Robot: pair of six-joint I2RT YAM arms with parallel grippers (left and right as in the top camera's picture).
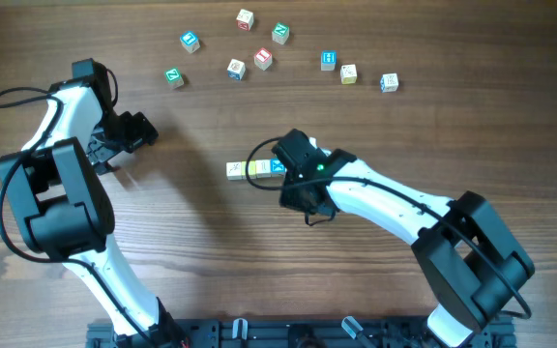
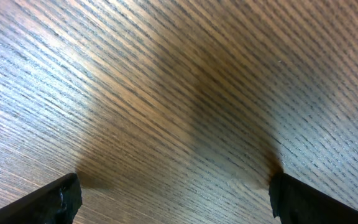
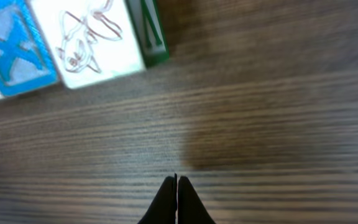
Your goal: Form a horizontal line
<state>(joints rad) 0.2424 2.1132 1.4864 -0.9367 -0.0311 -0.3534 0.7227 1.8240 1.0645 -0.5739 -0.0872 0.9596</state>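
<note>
A short row of letter blocks [image 1: 255,169] lies at the table's middle. In the right wrist view it shows as a blue X block [image 3: 11,50], a white block with a drawing [image 3: 89,40] and a green block [image 3: 151,28], side by side. My right gripper [image 1: 291,186] is shut and empty [image 3: 177,186], just off the row's right end, over bare wood. My left gripper [image 1: 133,130] is wide open and empty [image 2: 176,199] at the left, over bare table. Several loose blocks lie at the back, such as a red one [image 1: 263,59] and a blue one [image 1: 329,61].
The loose blocks spread from a green one [image 1: 173,76] on the left to a blue-and-white one [image 1: 388,82] on the right. A black rail [image 1: 288,333] runs along the front edge between the arm bases.
</note>
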